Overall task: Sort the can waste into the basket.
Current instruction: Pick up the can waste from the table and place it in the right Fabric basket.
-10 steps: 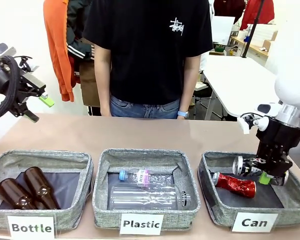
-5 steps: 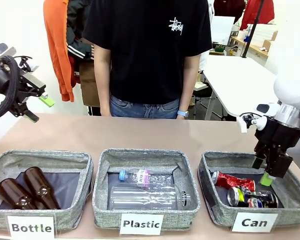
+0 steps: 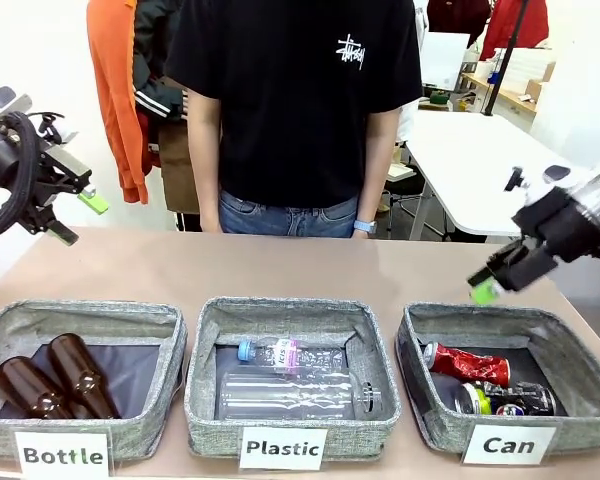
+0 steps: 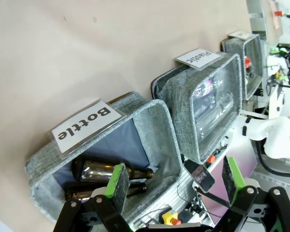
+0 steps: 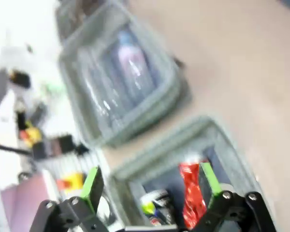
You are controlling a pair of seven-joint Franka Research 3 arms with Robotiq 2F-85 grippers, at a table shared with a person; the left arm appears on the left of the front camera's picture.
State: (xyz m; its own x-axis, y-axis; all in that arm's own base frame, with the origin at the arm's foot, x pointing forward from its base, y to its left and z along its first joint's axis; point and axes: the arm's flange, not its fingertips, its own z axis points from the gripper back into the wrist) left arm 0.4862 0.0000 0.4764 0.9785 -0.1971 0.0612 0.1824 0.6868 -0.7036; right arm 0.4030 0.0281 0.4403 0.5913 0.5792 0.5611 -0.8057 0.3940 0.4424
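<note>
Grey fabric forms three square baskets set in a row along the near edge of the counter (image 3: 280, 265). The basket labelled "Can" (image 3: 435, 415) stands at the 5 o'clock corner of the front view. The red can (image 3: 468, 364) lies inside it on the dark floor, toward the 10 o'clock side of the floor. The black can (image 3: 507, 400) lies just beside the red one, at its 5 o'clock, with the silver end turned toward 9 o'clock.

The right end effector (image 3: 490, 280) hangs above the far rim of this basket, at 12 o'clock from the cans and well apart from them. Its jaws stand wide and hold nothing. In the right wrist view the right end effector (image 5: 150, 186) frames both cans between its green pads; that picture is motion-blurred.

The left end effector (image 3: 75, 215) hangs at the 9 o'clock edge of the front view, above the counter, jaws spread and empty. In the left wrist view the left end effector (image 4: 173, 180) looks down at the basket labelled "Bottle" (image 4: 159, 130), which holds brown bottles (image 4: 99, 169).

The basket labelled "Plastic" (image 3: 205, 390) stands in the middle and holds clear plastic bottles (image 3: 290, 392). A person (image 3: 295, 110) in a black shirt stands at 12 o'clock behind the counter.
</note>
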